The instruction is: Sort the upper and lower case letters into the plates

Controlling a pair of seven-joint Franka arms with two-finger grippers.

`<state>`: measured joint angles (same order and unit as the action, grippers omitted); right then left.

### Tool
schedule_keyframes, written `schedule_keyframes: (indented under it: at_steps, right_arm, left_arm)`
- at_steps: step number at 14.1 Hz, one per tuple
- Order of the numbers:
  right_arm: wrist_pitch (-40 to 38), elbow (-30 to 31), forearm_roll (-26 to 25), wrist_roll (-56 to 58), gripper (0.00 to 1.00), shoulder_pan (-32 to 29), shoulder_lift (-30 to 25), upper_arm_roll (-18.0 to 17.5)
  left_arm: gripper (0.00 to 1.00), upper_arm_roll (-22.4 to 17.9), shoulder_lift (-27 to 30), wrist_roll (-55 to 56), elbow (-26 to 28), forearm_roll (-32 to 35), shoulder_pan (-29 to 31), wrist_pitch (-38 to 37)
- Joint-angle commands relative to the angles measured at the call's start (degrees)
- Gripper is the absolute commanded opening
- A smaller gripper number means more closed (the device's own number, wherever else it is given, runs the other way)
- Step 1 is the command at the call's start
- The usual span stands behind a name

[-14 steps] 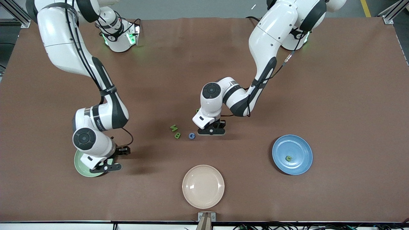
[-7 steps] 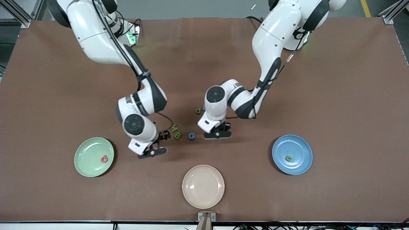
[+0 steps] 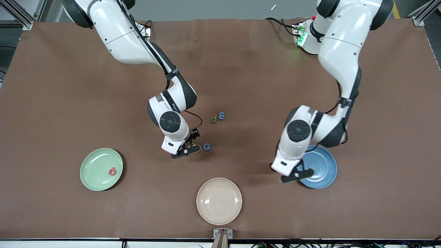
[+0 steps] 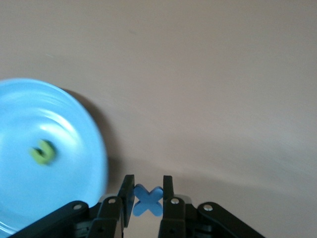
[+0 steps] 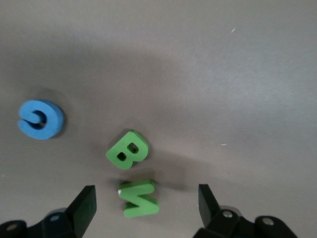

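The pale green plate [image 3: 101, 169], toward the right arm's end of the table, holds a red letter [image 3: 112, 171]. The right gripper [image 5: 146, 208], fingers spread, hangs over the green N [image 5: 140, 198] and B [image 5: 128, 149], hidden in the front view; the blue G [image 3: 206, 146] lies beside them. The left gripper [image 4: 147, 201] pinches a blue x [image 4: 147, 201] at the blue plate's [image 3: 324, 165] rim; the wrist view alone shows it.

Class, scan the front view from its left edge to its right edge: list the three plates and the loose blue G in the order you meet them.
pale green plate → blue G → cream plate → blue plate
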<state>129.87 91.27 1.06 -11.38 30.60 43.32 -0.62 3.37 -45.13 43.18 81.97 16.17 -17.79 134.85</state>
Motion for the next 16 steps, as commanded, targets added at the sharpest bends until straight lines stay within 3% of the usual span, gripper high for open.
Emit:
schedule_keyframes:
  at_steps: [1, 2, 4, 6, 7, 10, 13, 16]
  right_arm:
    - [3.0, 3.3, 1.1, -0.1, 0.89, 0.4, -1.0, 0.4]
    - [3.0, 3.3, 1.1, -0.5, 0.85, 0.4, -1.0, 0.4]
    - [2.5, 3.3, 1.1, -1.8, 0.71, 0.7, -1.0, 0.4]
    - [2.4, 3.3, 1.1, -2.1, 0.52, 0.8, -1.0, 0.4]
    - [2.4, 3.4, 1.1, -2.9, 0.43, 0.8, -1.0, 0.4]
    - [1.9, 3.4, 1.1, -4.0, 0.23, 1.1, -1.1, 0.4]
    - [0.3, 3.1, 1.1, -4.7, 0.13, 1.0, -1.8, 0.6]
    - [-2.4, 1.0, -0.3, -3.4, 0.10, -1.8, -4.0, 2.4]
  left_arm:
    - [0.09, 0.5, 1.0, -1.9, 1.8, 1.1, 4.2, -0.2]
    - [0.14, 0.5, 1.0, -1.7, 2.2, 1.0, 5.2, -0.8]
    - [0.38, 0.8, 1.4, -0.3, 3.0, 0.8, 7.4, -4.1]
    - [0.87, 1.0, 2.5, 2.4, 4.8, 0.6, 7.5, -7.0]
    - [0.96, 1.2, 3.5, 4.6, 5.7, 0.8, 7.1, -7.8]
    - [0.97, 5.6, 7.7, 7.7, 7.9, 0.3, 6.4, -12.7]
    - [0.95, 13.4, 7.8, 20.0, 8.2, -0.2, 6.2, -13.9]
    - [0.91, 20.3, 7.0, 31.1, 9.9, -0.6, 5.9, -13.0]
